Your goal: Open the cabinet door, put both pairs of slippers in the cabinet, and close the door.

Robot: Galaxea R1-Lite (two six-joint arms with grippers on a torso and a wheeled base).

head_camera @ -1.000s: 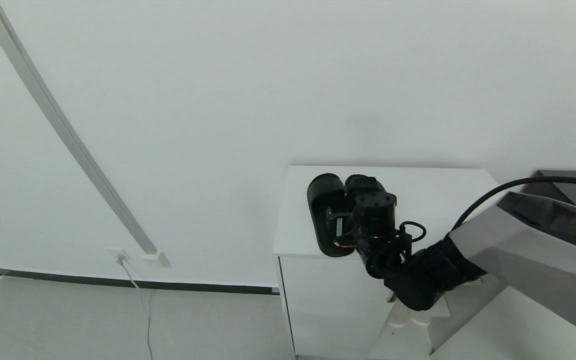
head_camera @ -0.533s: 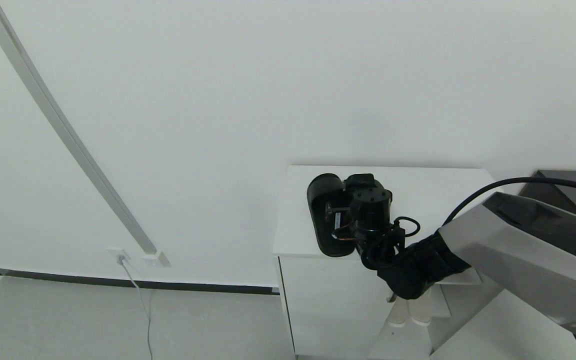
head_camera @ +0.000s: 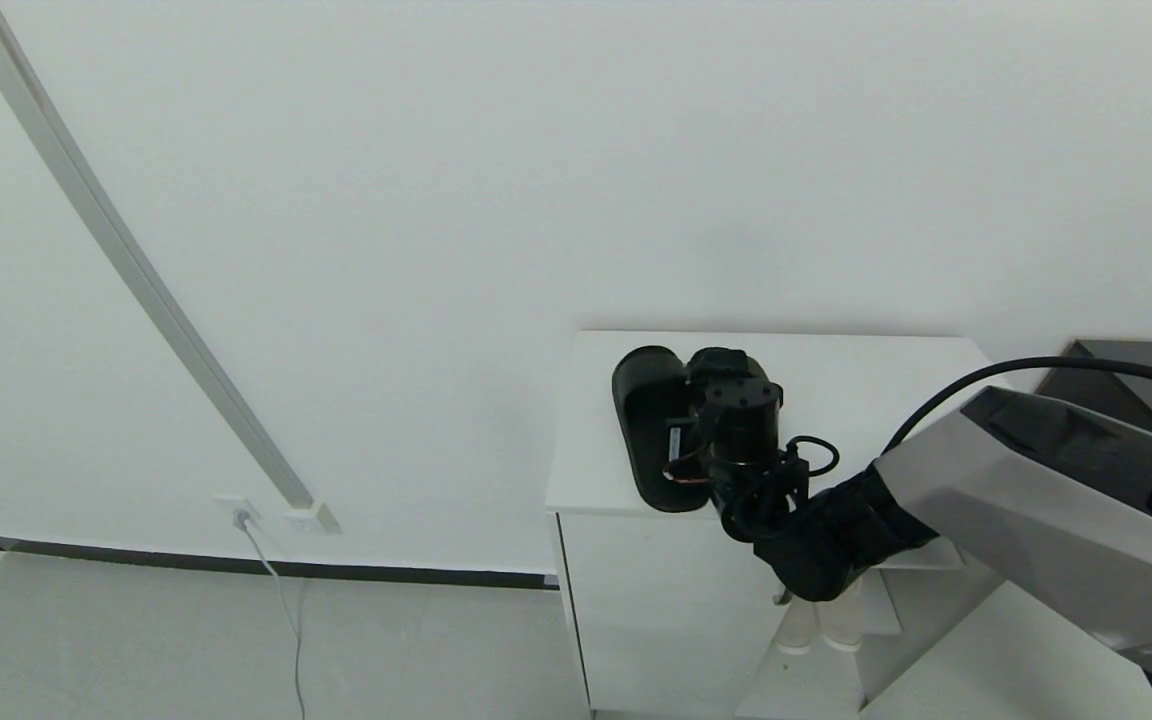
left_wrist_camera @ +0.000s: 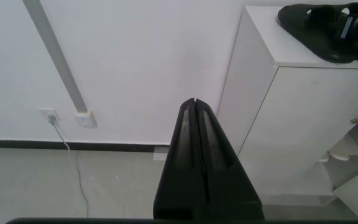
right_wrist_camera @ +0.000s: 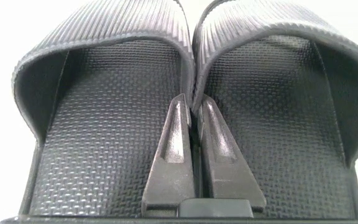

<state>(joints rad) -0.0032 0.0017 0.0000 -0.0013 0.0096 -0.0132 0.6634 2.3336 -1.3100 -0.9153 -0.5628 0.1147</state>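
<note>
Nearby, the left gripper (left_wrist_camera: 194,106) hangs with its jaws pressed together, well apart from the white cabinet (head_camera: 876,400). Farther off, the right gripper (right_wrist_camera: 192,99) pinches the touching inner edges of the black slippers (head_camera: 648,430) lying on the cabinet's top.

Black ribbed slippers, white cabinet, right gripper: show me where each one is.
black ribbed slippers (right_wrist_camera: 104,124), right wrist view, textured footbed of one slipper.
white cabinet (head_camera: 886,400), head view, bare top panel.
right gripper (right_wrist_camera: 193,106), right wrist view, between its fingertips.
</note>
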